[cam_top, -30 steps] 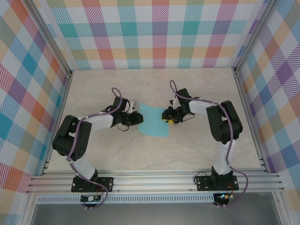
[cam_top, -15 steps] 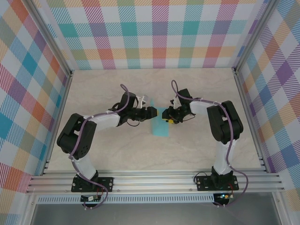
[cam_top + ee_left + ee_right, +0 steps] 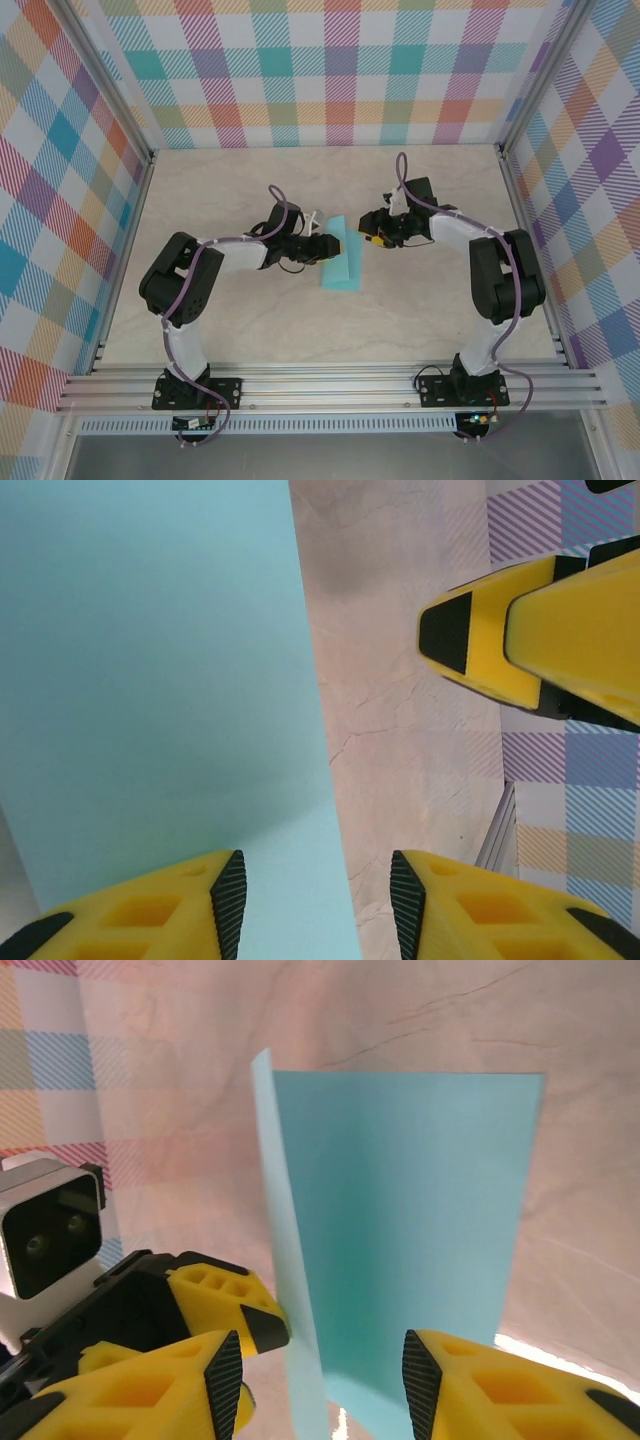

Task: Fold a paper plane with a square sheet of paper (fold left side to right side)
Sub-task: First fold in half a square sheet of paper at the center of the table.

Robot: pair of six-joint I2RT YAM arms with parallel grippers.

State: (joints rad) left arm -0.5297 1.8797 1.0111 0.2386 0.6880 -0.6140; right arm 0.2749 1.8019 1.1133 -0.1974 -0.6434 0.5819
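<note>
The square sheet of paper (image 3: 342, 268) lies mid-table as a narrow turquoise strip, its left side folded over toward the right. In the right wrist view the paper (image 3: 410, 1200) lies flat, and one flap (image 3: 285, 1260) stands up along its left edge. My left gripper (image 3: 332, 243) is at the strip's left edge, open. In its own view the paper (image 3: 150, 680) passes between the open left gripper (image 3: 315, 900) unpinched. My right gripper (image 3: 372, 238) hovers just right of the paper, open (image 3: 322, 1380) by its far right corner. No paper plane shape shows.
The beige table (image 3: 250, 320) is walled by plaid panels, with an aluminium rail (image 3: 330, 385) along the near edge. The two grippers' yellow fingers stand close together: the right one's fingers (image 3: 470, 630) show in the left wrist view, the left one's fingers (image 3: 225, 1295) in the right wrist view.
My left gripper swept rightward, carrying the paper's left side over, so the wide sheet became a narrow strip. It then opened. The right gripper drew back to the right and opened wider.
</note>
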